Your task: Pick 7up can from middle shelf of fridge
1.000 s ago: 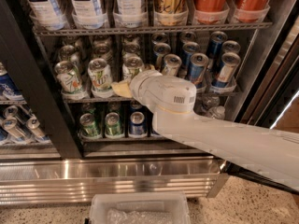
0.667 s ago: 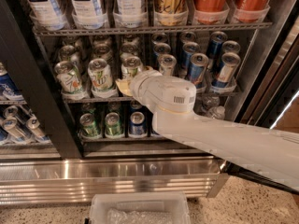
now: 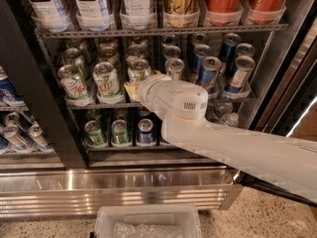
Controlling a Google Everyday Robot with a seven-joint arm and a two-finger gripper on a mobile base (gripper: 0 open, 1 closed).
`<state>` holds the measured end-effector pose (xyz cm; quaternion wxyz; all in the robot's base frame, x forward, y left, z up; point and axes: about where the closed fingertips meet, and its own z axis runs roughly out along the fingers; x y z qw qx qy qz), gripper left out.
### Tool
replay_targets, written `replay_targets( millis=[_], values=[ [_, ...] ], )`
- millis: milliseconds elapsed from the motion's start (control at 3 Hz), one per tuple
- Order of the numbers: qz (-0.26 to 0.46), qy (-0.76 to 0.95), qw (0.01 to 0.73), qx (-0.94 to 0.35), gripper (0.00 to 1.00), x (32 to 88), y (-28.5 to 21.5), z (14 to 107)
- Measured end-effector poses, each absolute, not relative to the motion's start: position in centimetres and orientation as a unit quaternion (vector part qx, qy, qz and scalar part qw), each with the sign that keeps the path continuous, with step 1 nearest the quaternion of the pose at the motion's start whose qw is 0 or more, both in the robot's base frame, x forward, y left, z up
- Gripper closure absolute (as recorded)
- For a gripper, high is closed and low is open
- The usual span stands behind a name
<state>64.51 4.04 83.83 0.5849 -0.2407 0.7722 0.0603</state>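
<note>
The fridge [image 3: 30, 88] stands open in front of me. On the middle shelf [image 3: 95, 104], several pale 7up cans stand in the left lanes, among them one 7up can [image 3: 106, 80] at the front and another 7up can [image 3: 139, 70] right of it. My white arm reaches in from the lower right. The gripper [image 3: 132, 89] is at the shelf's front, around the right one of these two cans. The bulky wrist [image 3: 173, 99] hides most of it.
Slim blue-and-silver cans [image 3: 210, 73] fill the shelf's right lanes. Tall bottles [image 3: 94, 4] and red cola cans [image 3: 223, 1] stand on the rack above. Small green cans [image 3: 94, 133] sit below. A ribbed steel base panel [image 3: 124, 188] and a white bin [image 3: 148, 222] lie underneath.
</note>
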Motion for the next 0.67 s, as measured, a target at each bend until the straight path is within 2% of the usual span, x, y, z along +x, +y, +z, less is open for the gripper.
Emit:
replay_targets(
  millis=[667],
  values=[
    [0.07,0.774,0.58,-0.243,1.0,64.18,4.15,84.21]
  ],
)
